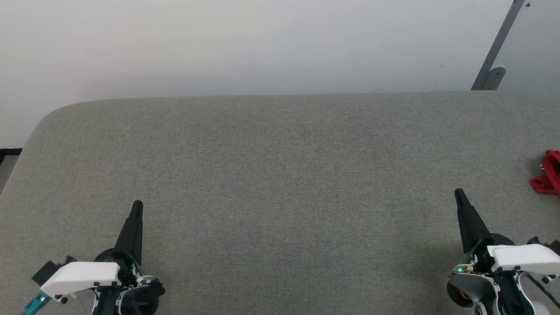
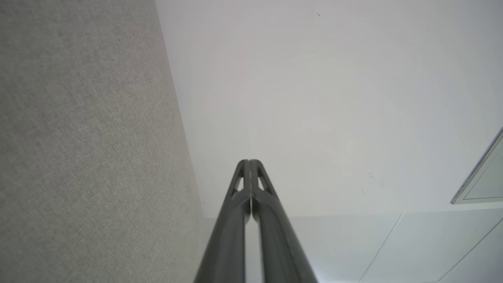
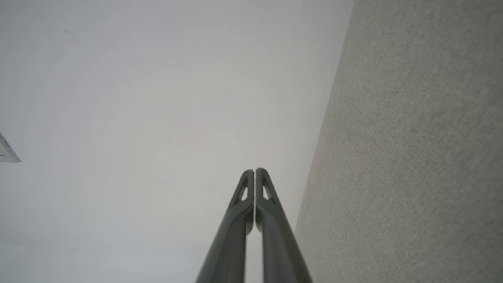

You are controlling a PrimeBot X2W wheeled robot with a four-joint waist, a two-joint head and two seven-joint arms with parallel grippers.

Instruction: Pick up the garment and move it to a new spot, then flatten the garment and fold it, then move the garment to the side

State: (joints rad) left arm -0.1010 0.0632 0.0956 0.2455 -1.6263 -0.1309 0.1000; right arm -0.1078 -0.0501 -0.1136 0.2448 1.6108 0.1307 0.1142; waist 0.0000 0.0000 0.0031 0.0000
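Garment [image 1: 549, 173] lies crumpled at the right edge of the grey surface [image 1: 280, 175], partly cut off, so its long axis is unclear. It is to the right of the right end effector [image 1: 459, 193] and slightly beyond it, while the left end effector [image 1: 137, 204] is well apart. Both are pressed together and empty.

You have soft, even, fairly bright light in every view. In the head view, the grey worktop [image 1: 280, 175] stays crisp around the left end effector [image 1: 138, 204] and the right end effector [image 1: 459, 193], and shadows there are faint. Beyond the right end effector, the garment [image 1: 549, 178] throws a small dark shadow on its inner side. In both wrist views the fingers [image 2: 232, 236] blur towards the bottom edge. The wall [image 2: 334, 118] past their tips shows faint ring-shaped banding and darker corners.
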